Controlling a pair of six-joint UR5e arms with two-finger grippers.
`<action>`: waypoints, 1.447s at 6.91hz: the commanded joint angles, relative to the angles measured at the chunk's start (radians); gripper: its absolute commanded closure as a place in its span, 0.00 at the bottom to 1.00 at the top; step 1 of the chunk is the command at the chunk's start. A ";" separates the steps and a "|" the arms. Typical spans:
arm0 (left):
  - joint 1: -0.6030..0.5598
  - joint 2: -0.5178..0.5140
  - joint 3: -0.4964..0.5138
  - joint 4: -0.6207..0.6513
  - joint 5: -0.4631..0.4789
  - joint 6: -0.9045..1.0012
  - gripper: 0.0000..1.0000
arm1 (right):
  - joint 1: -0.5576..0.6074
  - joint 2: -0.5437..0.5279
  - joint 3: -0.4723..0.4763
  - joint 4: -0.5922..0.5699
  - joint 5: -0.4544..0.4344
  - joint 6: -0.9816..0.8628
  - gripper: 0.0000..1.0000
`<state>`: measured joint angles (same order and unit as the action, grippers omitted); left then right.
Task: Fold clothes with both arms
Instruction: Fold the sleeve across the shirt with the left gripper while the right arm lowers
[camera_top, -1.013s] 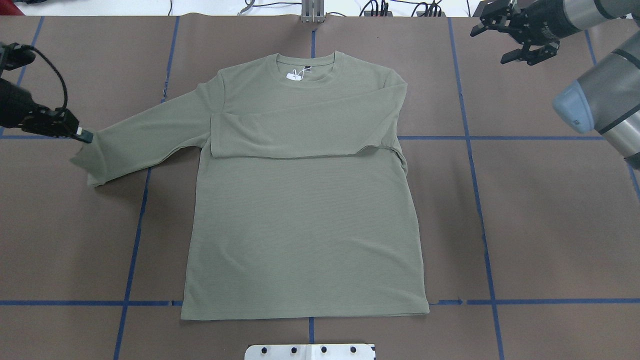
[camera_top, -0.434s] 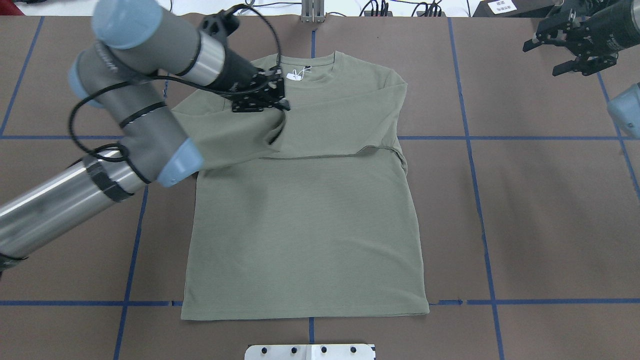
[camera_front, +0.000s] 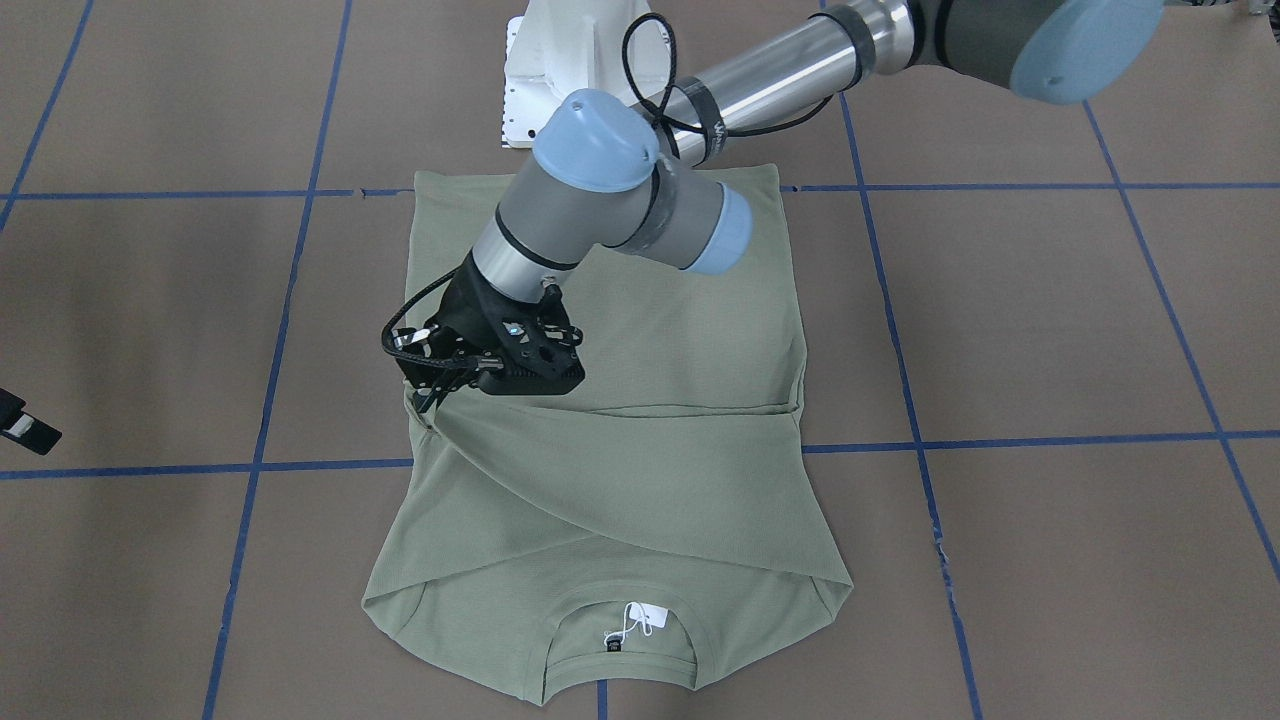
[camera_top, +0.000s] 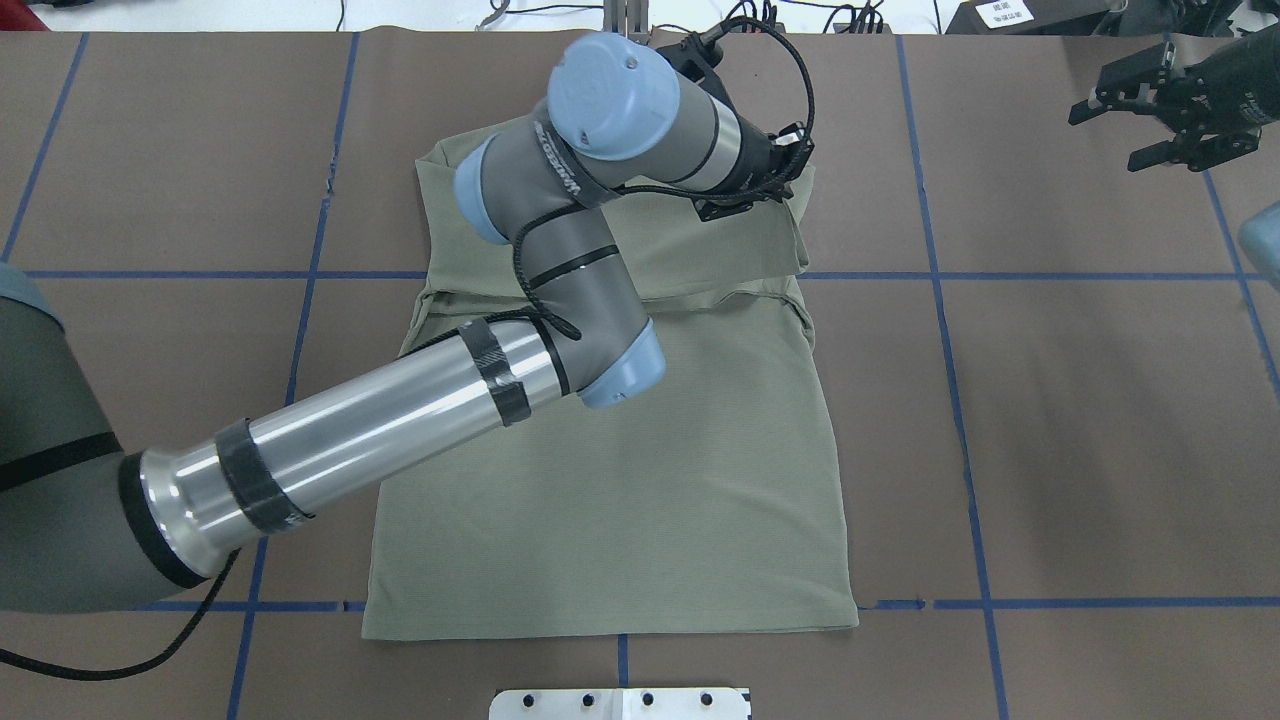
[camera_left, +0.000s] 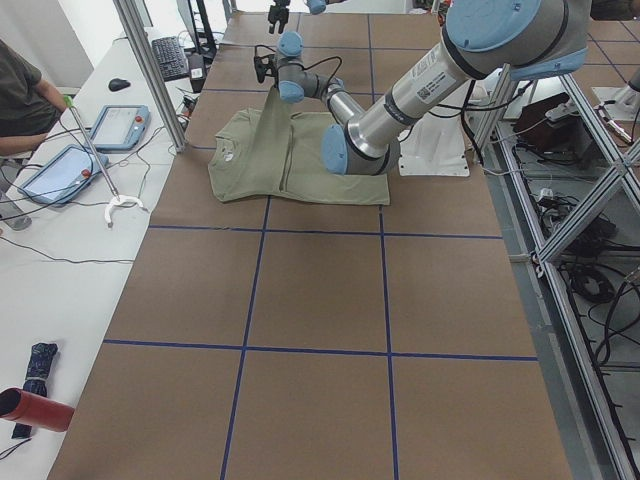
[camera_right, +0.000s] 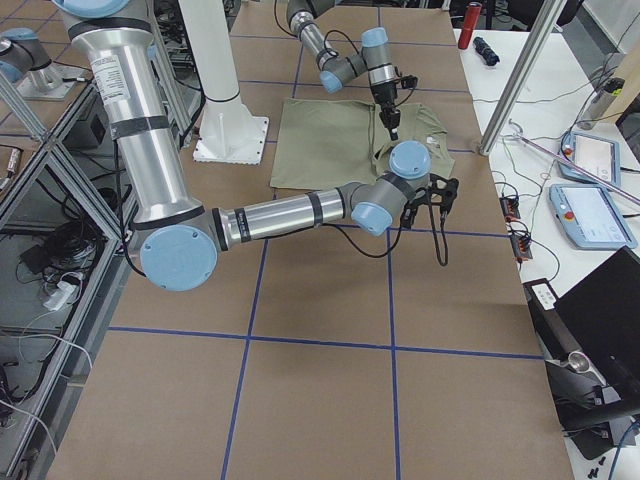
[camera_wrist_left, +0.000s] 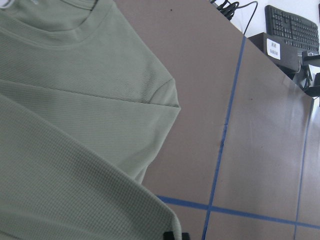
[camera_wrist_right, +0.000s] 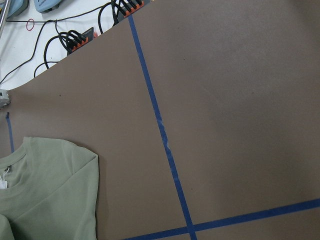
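The sage-green shirt (camera_top: 620, 500) lies flat, front up, neck at the far side, and it also shows in the front-facing view (camera_front: 640, 520). One sleeve lies folded across the chest. My left arm reaches over the shirt. My left gripper (camera_top: 752, 198) is shut on the other sleeve's cuff and holds it at the shirt's right shoulder side, as the front-facing view shows (camera_front: 428, 402). That sleeve (camera_front: 600, 480) drapes diagonally across the chest. The white tag (camera_front: 640, 618) shows inside the neck. My right gripper (camera_top: 1125, 130) is open and empty, off the shirt at the far right.
Brown paper with blue tape lines (camera_top: 940, 275) covers the table. The white pedestal base (camera_top: 620, 703) sits just past the shirt's hem. Cables and boxes lie along the far table edge (camera_top: 800, 18). Tablets lie on a side table (camera_right: 590, 210).
My left gripper has carried the sleeve cuff from the far left across the chest to the right shoulder side. My right gripper has drawn back to the right.
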<state>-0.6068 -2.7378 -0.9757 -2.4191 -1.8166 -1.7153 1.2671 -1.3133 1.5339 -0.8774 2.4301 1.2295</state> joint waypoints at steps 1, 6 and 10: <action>0.031 -0.060 0.149 -0.090 0.094 -0.004 0.69 | 0.000 -0.012 0.006 0.021 -0.003 0.010 0.00; 0.032 0.239 -0.397 0.103 -0.042 -0.006 0.28 | -0.211 -0.018 0.142 0.037 -0.183 0.225 0.00; 0.018 0.667 -0.924 0.236 -0.130 0.006 0.30 | -0.808 -0.306 0.523 0.023 -0.689 0.522 0.01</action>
<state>-0.5855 -2.1878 -1.7729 -2.2097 -1.9180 -1.7130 0.6576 -1.5427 1.9577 -0.8508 1.9316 1.6607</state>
